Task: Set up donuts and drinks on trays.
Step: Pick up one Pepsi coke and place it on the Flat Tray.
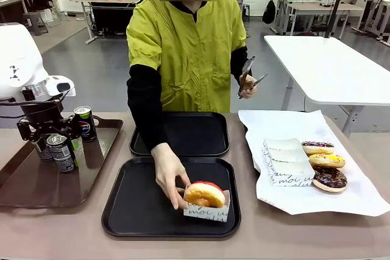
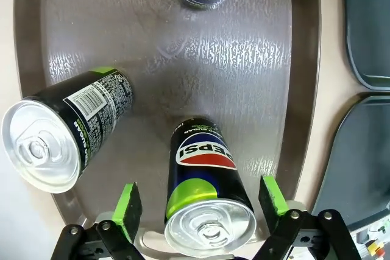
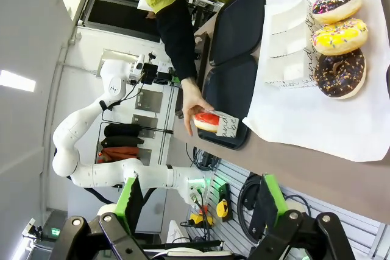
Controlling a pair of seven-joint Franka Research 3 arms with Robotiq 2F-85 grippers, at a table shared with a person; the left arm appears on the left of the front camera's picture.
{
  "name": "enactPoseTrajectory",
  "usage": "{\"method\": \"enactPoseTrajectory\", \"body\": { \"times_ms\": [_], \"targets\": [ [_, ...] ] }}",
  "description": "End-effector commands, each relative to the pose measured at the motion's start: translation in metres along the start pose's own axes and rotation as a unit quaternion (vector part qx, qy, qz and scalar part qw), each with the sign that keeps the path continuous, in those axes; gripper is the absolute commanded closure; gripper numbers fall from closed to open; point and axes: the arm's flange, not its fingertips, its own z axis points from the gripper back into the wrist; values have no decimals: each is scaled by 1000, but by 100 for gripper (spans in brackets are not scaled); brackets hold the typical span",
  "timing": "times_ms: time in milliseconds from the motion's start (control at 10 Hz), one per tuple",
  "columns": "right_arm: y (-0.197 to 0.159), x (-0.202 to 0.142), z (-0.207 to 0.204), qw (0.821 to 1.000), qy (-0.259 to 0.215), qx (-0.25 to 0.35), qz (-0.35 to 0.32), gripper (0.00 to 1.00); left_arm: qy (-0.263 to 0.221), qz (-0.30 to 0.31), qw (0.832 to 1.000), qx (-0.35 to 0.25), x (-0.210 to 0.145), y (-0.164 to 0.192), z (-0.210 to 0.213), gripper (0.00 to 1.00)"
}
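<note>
Nearest, a black tray lies right of the left claw, and the brown tray lies beneath that claw. Its fingers stand spread either side of an upright can, not touching it. On the black tray, a person's hand touches a red-iced donut. Spread and empty is the right claw.

We find a donut in its paper holder on the near tray. Behind that tray lies the second tray. Left of it a handled tray carries three soda cans. Right of it a paper sheet bears stacked holders and three donuts.
</note>
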Motion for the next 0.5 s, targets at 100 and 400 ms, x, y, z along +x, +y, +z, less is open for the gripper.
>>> {"method": "enactPoseTrajectory", "body": {
  "times_ms": [100,400],
  "targets": [
    [0,3,1,1000,-9,10,9,0,-3,16,1000,-8,1,-4,-3,0],
    [0,3,1,1000,-9,10,9,0,-4,13,1000,-11,3,-4,-5,0]
  ]
}}
